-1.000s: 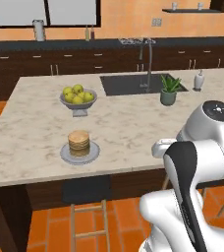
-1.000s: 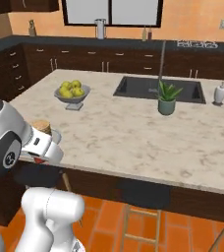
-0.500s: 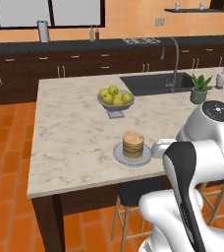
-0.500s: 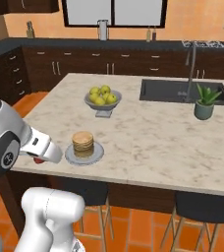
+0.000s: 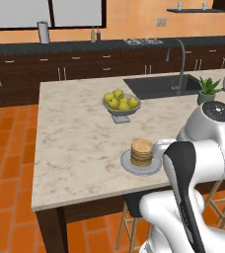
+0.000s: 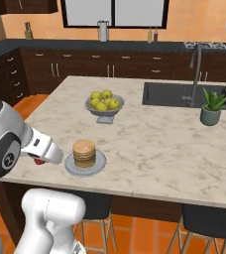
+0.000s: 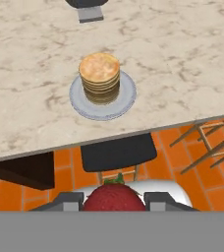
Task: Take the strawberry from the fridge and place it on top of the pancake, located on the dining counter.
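Observation:
A dark-red strawberry (image 7: 114,199) sits between the fingertips of my gripper (image 7: 114,201), which is shut on it. From the right base view the strawberry (image 6: 38,160) shows as a red spot under my hand, at the counter's near edge and left of the plate. The pancake (image 7: 99,76) (image 5: 142,151) (image 6: 84,153) is a short golden stack on a round grey plate (image 7: 127,98) (image 6: 99,166), close to the near edge of the beige marble dining counter (image 5: 75,143) (image 6: 149,149). My gripper hangs off that edge, short of the plate. The fridge is out of view.
A grey bowl of yellow-green fruits (image 5: 120,103) (image 6: 104,103) stands behind the pancake. Farther right lie a dark sink (image 5: 156,86) (image 6: 179,94) with a tap and a potted plant (image 5: 207,90) (image 6: 211,109). Dark stools (image 7: 116,152) (image 6: 199,218) stand under the near edge.
The whole picture has shifted: the base has driven left along the counter, so pancake and bowl now sit farther right in both views. My gripper stays shut on the strawberry.

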{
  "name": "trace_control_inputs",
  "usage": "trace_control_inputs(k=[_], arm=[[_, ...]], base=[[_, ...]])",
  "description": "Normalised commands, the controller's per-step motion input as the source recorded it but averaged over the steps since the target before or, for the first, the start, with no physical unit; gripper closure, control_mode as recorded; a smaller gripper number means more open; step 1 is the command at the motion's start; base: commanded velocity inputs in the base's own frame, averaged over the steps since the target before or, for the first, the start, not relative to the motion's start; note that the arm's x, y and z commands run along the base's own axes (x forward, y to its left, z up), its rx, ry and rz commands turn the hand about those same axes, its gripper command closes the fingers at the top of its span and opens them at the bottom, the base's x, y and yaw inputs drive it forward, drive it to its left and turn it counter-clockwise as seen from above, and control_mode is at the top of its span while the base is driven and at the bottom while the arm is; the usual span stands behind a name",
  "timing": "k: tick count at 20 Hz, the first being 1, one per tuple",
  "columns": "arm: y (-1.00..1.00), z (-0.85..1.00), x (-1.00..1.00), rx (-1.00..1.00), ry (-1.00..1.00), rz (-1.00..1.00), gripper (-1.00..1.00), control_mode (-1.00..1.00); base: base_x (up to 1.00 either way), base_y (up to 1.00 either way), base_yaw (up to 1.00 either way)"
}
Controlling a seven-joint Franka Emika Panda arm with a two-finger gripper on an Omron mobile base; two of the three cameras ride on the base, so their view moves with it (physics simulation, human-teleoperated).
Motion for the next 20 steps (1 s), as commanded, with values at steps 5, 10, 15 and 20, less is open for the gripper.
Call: trace_control_inputs(k=[5, 10, 15, 20], arm=[[0.0, 0.0, 0.69, 0.0, 0.0, 0.0, 1.0, -1.0], [0.0, -0.04, 1.0, 0.0, 0.01, 0.0, 1.0, -1.0], [0.0, -0.33, 1.0, 0.0, 0.2, -0.01, 1.0, -1.0], [-0.05, -0.51, 1.0, 0.05, 0.21, -0.04, 1.0, -1.0]], base=[[0.14, 0.0, 0.0], [0.0, 0.0, 0.0], [0.0, 0.0, 0.0], [0.0, 0.0, 0.0]])
